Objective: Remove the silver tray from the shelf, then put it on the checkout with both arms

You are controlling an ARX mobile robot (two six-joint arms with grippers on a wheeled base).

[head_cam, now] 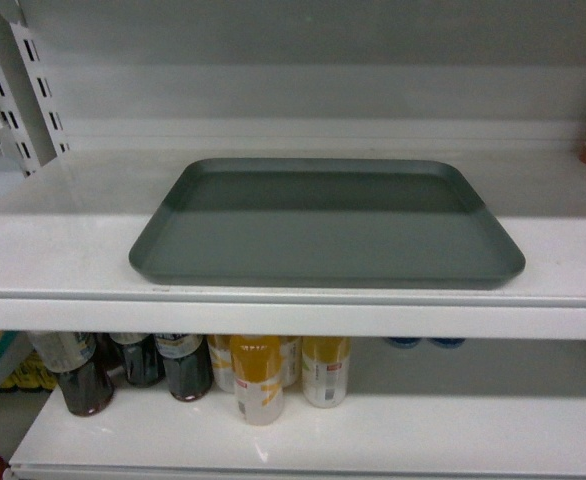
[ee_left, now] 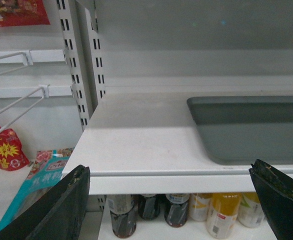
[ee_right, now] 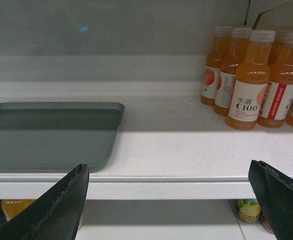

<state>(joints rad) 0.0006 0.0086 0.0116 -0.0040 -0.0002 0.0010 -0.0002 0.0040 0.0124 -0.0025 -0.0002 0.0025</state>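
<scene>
While the silver tray [head_cam: 326,225] lies flat on the shelf [head_cam: 63,255], left gripper [ee_left: 171,200] and right gripper [ee_right: 169,200] spread wide before it, fingertips cropped, lower bottles [head_cam: 257,378] half hidden.

There is one silver tray [head_cam: 323,225] on the shelf [head_cam: 63,260]. To the right of the tray, the right wrist view shows five orange drink bottles [ee_right: 249,80] for sure, and maybe more past the picture's edge. Below the tray, on the lower shelf [head_cam: 453,420], stand three dark bottles [head_cam: 133,365] and about three yellow bottles [head_cam: 258,380]. Two blue bottoms [head_cam: 423,342] peek out farther back, to the right of them. Two claws show, the left claw [ee_left: 169,205] and the right claw [ee_right: 169,205].
</scene>
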